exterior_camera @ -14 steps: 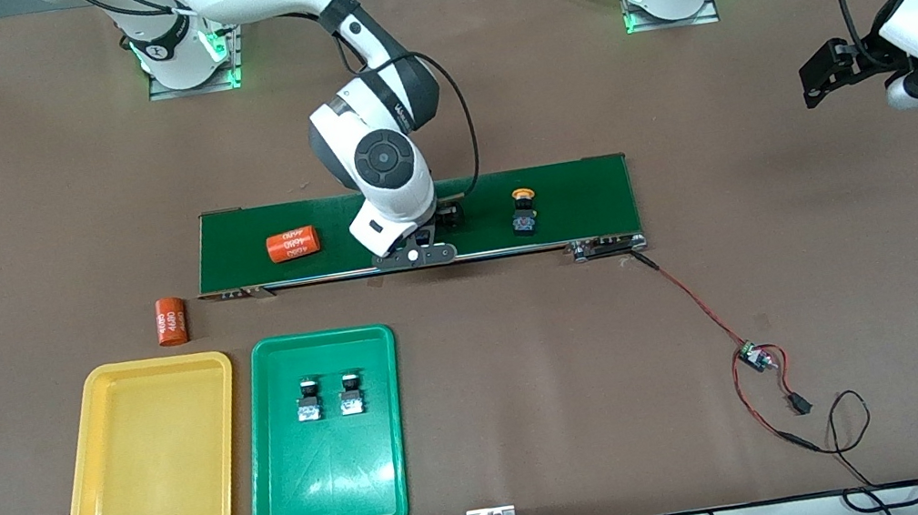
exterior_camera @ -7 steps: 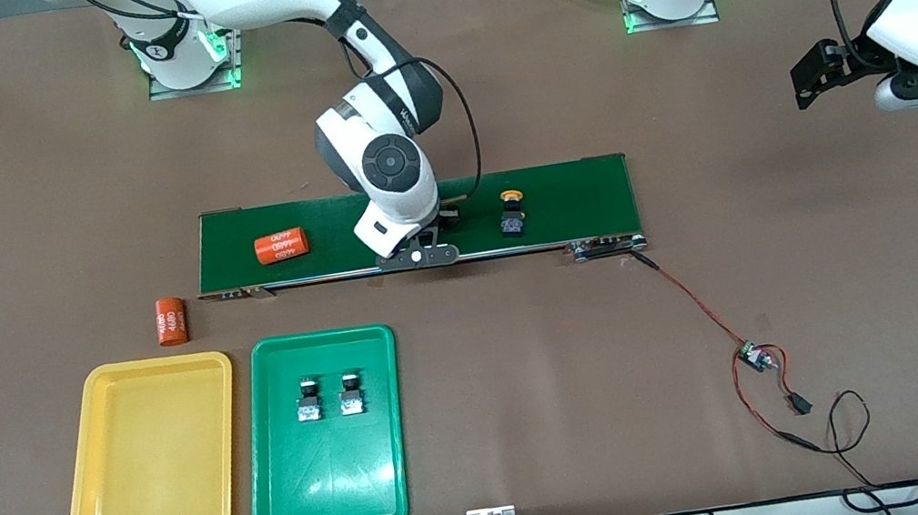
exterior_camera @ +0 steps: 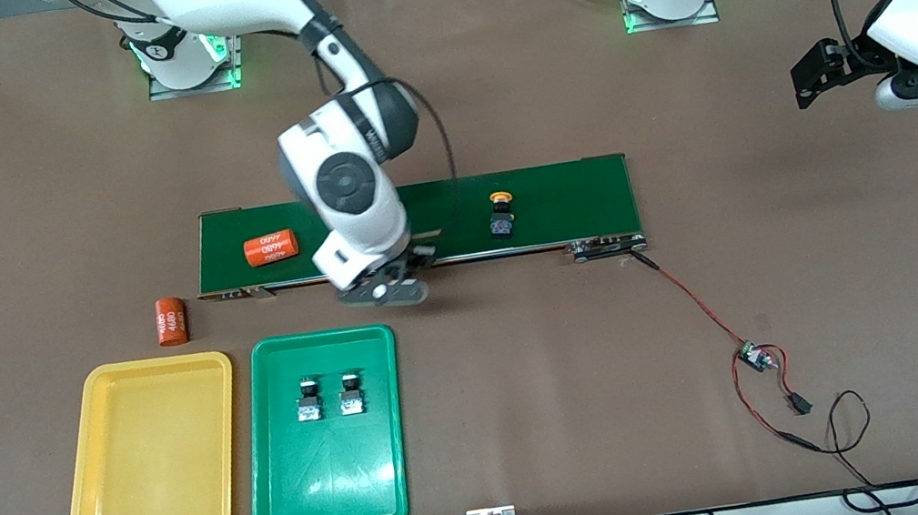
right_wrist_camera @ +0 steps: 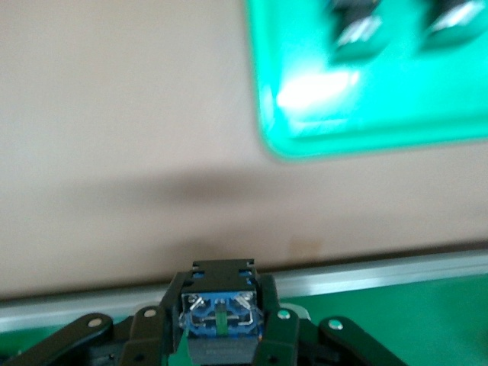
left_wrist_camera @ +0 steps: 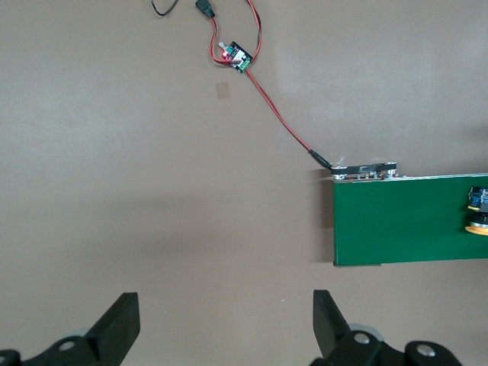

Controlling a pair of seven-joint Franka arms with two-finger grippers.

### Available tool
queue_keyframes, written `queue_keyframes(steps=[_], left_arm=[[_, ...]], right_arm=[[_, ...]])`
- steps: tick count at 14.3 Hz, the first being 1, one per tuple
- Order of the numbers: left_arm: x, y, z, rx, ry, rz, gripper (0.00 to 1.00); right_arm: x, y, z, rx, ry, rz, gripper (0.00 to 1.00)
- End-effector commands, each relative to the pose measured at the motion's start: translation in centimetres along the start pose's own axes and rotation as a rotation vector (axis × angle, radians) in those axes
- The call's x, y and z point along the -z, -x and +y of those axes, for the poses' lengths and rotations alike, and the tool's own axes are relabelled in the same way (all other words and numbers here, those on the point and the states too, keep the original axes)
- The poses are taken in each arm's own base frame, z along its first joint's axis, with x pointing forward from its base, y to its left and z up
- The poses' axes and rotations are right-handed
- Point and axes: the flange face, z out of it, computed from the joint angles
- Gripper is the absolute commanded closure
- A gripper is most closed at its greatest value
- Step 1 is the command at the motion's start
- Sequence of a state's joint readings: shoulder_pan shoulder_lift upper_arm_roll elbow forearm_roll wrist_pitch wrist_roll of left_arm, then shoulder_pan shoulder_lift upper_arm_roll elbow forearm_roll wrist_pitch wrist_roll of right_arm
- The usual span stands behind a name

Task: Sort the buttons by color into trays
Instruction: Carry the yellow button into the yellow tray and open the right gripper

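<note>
Right pincer (exterior_camera: 391,285) at frame centre over conveyor edge, pinching small black blocky push-button switch (right_wrist_camera: 219,305) by its flat sides: light, rigid, likely slippery plastic; left pincer (left_wrist_camera: 225,324) spread, waiting.

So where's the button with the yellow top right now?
In the front view, the yellow-capped button sits on the dark green conveyor belt, toward the left arm's end of it, with the right gripper nearby over the belt's near edge.
</note>
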State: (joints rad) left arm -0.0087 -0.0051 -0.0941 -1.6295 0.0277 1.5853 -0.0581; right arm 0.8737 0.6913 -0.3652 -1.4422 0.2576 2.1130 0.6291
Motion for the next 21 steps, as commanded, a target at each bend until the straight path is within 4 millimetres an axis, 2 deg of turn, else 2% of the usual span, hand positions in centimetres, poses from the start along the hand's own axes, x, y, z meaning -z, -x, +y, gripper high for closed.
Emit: queue_keyframes(steps=[1, 3, 6, 7, 8, 11, 15, 17, 21], left_arm=[[0.6, -0.3, -0.4, -0.006, 0.017, -0.005, 0.0], [0.6, -0.3, -0.3, -0.006, 0.017, -0.005, 0.0], [0.6, -0.3, -0.1, -0.007, 0.017, -0.005, 0.0], [0.6, -0.3, -0.1, -0.007, 0.017, -0.005, 0.0], [0.6, -0.3, -0.1, -0.007, 0.017, -0.005, 0.0], [0.6, -0.3, -0.1, -0.007, 0.017, -0.005, 0.0], [0.6, -0.3, 0.0, -0.009, 0.017, -0.005, 0.0], [0.8, -0.2, 0.0, -0.01, 0.017, -0.002, 0.0], [0.6, -0.2, 0.1, -0.012, 0.017, -0.005, 0.0]], right_arm=[[1.7, -6.2, 6.4, -0.105, -0.017, 0.018, 1.0], [1.8, -9.9, 11.1, -0.172, -0.017, 0.029, 1.0], [0.7, -13.3, 16.8, -0.112, 0.026, 0.044, 1.0], [-0.1, -14.7, 19.8, -0.119, 0.036, 0.037, 1.0], [-0.8, -15.5, 21.9, -0.089, 0.043, 0.03, 1.0], [-2.8, -17.6, 25.6, 0.008, 0.063, 0.046, 1.0], [-3.9, -20.6, 30.5, 0.106, 0.082, 0.058, 1.0], [-4.4, -21.5, 32.0, 0.166, 0.09, 0.065, 1.0], [-6.7, -22.2, 35.5, 0.239, 0.109, 0.051, 1.0]])
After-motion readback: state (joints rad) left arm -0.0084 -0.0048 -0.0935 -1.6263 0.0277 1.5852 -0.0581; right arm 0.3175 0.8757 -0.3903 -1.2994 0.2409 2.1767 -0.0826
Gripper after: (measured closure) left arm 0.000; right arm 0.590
